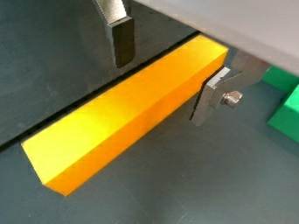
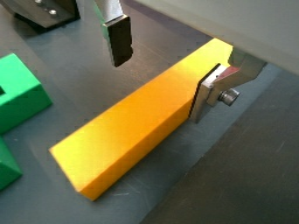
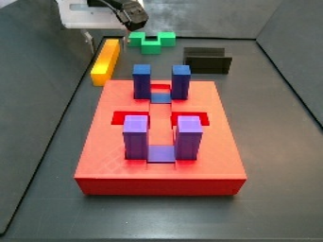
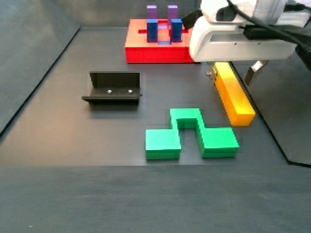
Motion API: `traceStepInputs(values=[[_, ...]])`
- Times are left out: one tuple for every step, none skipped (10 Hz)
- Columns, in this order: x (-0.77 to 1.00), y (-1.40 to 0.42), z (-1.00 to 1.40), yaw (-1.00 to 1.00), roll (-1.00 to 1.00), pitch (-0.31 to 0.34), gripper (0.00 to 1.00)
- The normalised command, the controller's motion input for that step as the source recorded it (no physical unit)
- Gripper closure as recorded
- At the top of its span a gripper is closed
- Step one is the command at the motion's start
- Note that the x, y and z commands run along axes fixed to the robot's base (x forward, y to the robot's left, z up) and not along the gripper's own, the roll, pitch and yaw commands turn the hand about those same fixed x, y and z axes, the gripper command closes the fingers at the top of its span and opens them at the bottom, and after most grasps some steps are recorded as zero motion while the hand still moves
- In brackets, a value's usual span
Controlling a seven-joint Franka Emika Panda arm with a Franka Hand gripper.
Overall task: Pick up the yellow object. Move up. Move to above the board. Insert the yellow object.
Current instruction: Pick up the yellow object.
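Observation:
The yellow object point(image 1: 128, 118) is a long yellow-orange bar lying flat on the dark floor; it also shows in a wrist view point(image 2: 135, 136) and in both side views point(image 3: 105, 60) point(image 4: 234, 96). My gripper point(image 1: 167, 68) point(image 2: 163, 66) is open and straddles the bar near one end. Both fingers stand apart from the bar with a gap. The gripper shows in both side views point(image 3: 101, 38) point(image 4: 226, 65), low over the bar. The board point(image 3: 161, 142) point(image 4: 158, 45) is a red slab with blue-purple posts, away from the bar.
A green notched block point(image 4: 188, 135) point(image 3: 157, 40) lies close to the bar; it shows in both wrist views point(image 2: 17, 92) point(image 1: 282, 105). The black fixture point(image 4: 113, 88) point(image 3: 209, 60) stands on the floor. Tray walls rise around the edges.

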Motion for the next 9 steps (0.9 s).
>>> traceStepInputs(values=[[0.00,-0.06,-0.33,0.00,0.03,-0.040,0.00],[0.00,-0.04,-0.28,0.00,0.03,-0.010,0.00],[0.00,-0.09,-0.26,0.00,0.04,0.000,0.00],[0.00,-0.09,-0.22,0.00,0.04,0.000,0.00],[0.00,0.00,0.00,0.00,0.00,-0.006,0.00],[0.00,-0.03,0.00,0.00,0.00,0.000,0.00],[-0.01,-0.05,0.00,0.00,0.02,0.000,0.00],[-0.02,0.00,0.00,0.00,0.00,0.000,0.00],[-0.01,0.00,0.00,0.00,0.04,0.000,0.00]])
